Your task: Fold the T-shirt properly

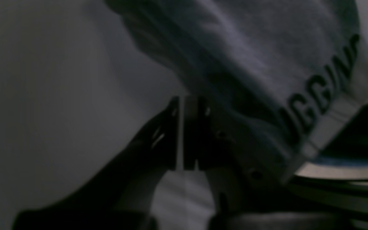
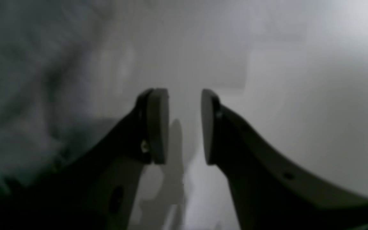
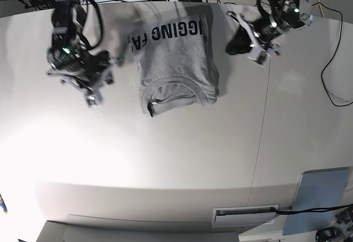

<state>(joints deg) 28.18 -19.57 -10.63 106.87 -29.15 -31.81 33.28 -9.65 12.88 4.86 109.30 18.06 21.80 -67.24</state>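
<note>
Heather-grey cotton T-shirt with black lettering (image 3: 175, 60) lies partly folded mid-table, between both arms. We judge it light, limp, non-slippery; pinch hem or sleeve edges. Left gripper (image 1: 188, 134) closed, holding nothing; right gripper (image 2: 184, 126) parted, holding nothing.

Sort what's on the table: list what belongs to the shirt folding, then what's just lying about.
For the job:
T-shirt
left claw
right claw

Lying about:
blue-grey panel at the table's near corner
black cable
</note>
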